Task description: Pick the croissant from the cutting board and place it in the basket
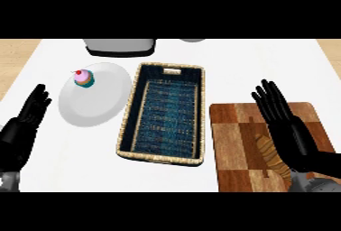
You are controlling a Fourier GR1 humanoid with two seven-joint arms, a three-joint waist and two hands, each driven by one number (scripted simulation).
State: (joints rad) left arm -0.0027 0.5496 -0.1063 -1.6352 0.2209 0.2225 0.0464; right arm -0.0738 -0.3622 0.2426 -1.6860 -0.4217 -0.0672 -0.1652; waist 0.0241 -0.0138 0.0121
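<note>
A golden-brown croissant [269,152] lies on the wooden cutting board [233,135] at the right, partly hidden under my right hand [293,135]. That hand hovers over the board with straight fingers pointing away, just to the right of and over the croissant. A long woven basket [163,154] with a dark blue lining stands in the middle, left of the board, with nothing in it. My left hand [23,124] rests open at the left edge, fingers up.
A white plate [100,103] with a small pink cupcake [84,79] sits left of the basket. A grey appliance [120,46] stands at the back, and a grey round object [193,39] peeks in beside it.
</note>
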